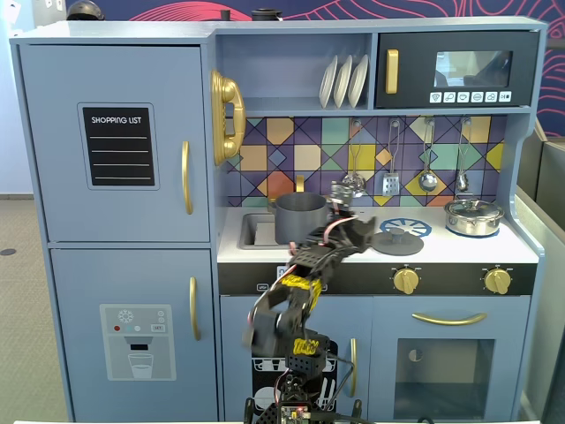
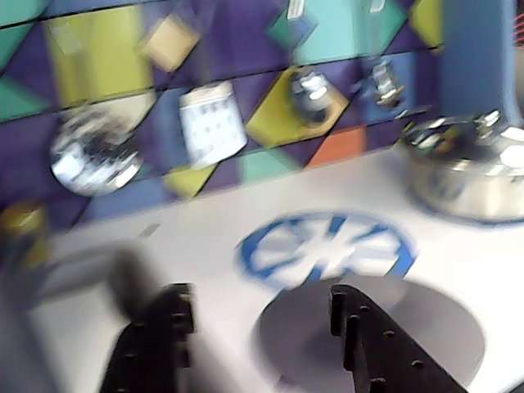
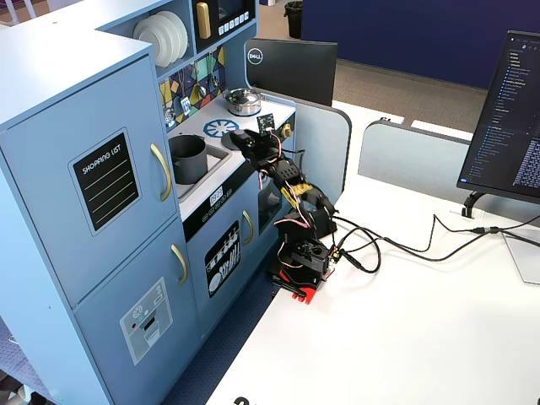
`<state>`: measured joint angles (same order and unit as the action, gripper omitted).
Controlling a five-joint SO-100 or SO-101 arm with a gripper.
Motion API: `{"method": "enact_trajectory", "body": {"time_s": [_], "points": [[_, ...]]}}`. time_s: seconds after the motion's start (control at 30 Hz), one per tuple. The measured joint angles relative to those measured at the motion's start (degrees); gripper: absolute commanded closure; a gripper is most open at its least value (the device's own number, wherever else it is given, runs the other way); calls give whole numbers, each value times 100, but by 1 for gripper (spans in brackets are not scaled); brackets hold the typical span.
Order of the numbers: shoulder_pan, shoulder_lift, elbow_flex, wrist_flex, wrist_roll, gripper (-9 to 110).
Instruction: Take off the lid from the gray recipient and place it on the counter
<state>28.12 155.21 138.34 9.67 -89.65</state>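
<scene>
Pale counter (image 1: 459, 247), gray lid (image 1: 397, 237) lying flat, office desk (image 3: 422, 337) beside

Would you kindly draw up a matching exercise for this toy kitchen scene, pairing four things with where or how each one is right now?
Things:
1. lid
2. gray pot
3. silver pot
4. gripper

States:
A. open, with nothing between its fingers
B. uncovered, standing in the sink recess
C. lying flat on the counter beside the blue burner ring
D. covered by its own lid, at the right end of the counter in a fixed view

Pairs: 1-C, 2-B, 3-D, 4-A
</scene>
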Motion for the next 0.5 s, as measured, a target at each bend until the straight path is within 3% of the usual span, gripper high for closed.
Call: {"method": "enact_trajectory", "body": {"time_s": [0.5], "points": [[-1916,1046,-932,5687,18,102]]}}
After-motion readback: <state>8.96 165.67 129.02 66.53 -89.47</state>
